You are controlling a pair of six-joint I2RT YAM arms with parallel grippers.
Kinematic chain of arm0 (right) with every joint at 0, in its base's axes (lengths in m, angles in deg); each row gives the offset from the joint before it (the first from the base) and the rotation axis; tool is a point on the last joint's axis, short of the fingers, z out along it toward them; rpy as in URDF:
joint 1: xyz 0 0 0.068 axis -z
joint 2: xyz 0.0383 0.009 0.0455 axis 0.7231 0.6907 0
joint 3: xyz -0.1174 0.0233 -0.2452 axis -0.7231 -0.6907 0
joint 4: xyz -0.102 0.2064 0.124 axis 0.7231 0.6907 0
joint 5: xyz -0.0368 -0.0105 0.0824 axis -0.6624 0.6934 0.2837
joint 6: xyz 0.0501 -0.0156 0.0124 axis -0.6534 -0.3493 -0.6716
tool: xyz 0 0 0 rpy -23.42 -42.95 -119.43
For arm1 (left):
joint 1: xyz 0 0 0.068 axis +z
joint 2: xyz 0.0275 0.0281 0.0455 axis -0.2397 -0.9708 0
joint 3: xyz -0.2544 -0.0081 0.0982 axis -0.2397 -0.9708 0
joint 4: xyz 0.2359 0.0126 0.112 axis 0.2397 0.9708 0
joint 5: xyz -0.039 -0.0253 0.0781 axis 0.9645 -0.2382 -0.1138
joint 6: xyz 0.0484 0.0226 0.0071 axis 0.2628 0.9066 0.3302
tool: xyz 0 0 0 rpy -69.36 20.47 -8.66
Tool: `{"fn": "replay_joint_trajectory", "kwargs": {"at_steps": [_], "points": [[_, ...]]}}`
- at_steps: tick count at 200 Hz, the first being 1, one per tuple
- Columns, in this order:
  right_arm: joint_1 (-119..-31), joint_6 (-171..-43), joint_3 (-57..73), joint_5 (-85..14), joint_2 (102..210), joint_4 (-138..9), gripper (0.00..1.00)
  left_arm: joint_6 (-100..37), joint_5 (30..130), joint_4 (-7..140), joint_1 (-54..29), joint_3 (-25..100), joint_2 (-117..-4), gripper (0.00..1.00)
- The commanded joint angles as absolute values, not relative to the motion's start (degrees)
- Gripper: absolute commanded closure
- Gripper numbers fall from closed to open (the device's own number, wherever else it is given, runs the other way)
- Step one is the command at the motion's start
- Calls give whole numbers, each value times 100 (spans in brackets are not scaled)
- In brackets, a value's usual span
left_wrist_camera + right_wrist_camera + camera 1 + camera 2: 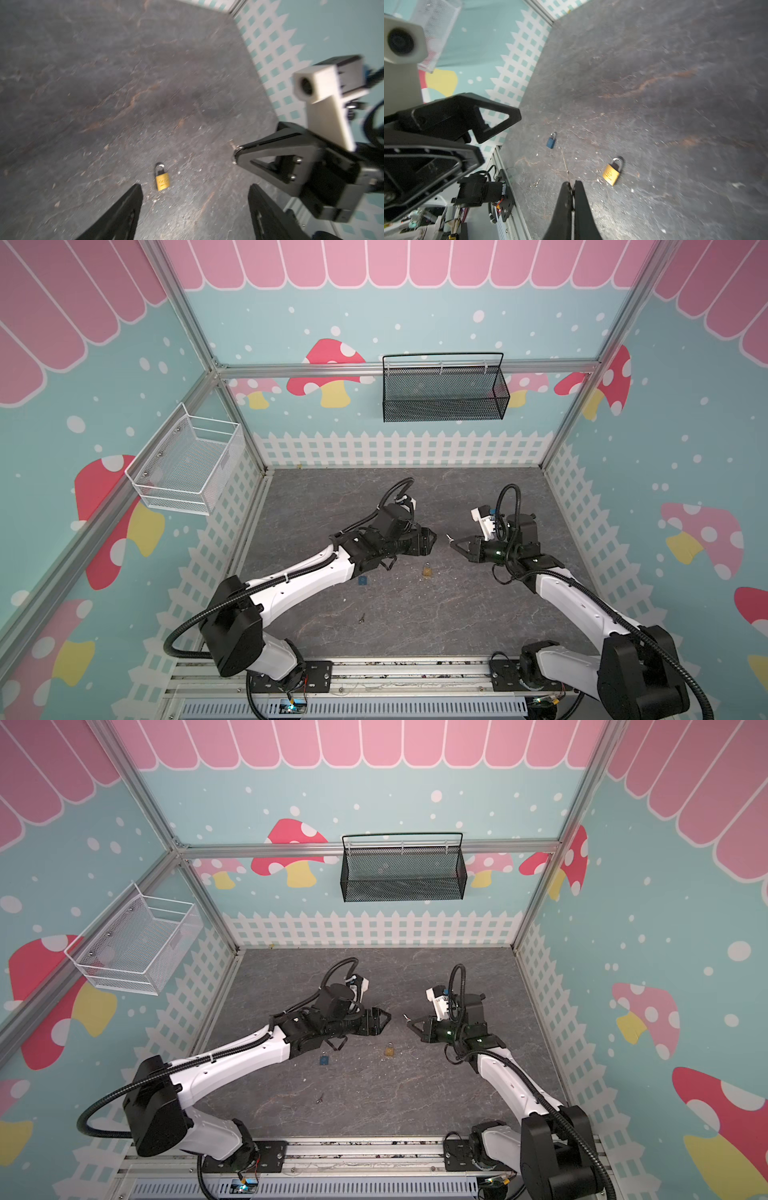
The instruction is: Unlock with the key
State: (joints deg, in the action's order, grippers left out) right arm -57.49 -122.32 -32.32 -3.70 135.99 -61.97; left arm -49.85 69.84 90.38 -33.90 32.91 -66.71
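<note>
The brass padlock (162, 180) lies flat on the dark table (332, 497), silver shackle shut, while the thin silver key (449, 537) juts from the pinched tips of the right gripper (572, 185), clear of the lock.

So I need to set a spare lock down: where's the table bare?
Bare: the grey stone-look tabletop behind the left gripper and right gripper, up to the fence-print wall, and in front of the brass padlock. Crowded: mid-table, around it and the blue padlock.

Both top views looking down from high front, covering whole table (332, 497); wrist cams looking close, sharing gold lock (162, 180).
</note>
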Motion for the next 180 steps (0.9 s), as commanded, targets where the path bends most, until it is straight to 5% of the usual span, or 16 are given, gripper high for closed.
{"fn": "replay_joint_trajectory", "kwargs": {"at_steps": [1, 63, 180], "points": [[-5680, -12130, -3348, -768, 13707, -5672, 100, -5213, 6257, 10225, -3531, 3730, -7168, 20], [-5600, -12138, -3327, -1488, 13816, -5450, 100, -5492, 6232, 11042, -3895, 4703, -8545, 24], [-5492, -12005, -3344, -1399, 13949, -5497, 100, -5665, 5878, 11634, -4159, 5763, -9985, 36]]}}
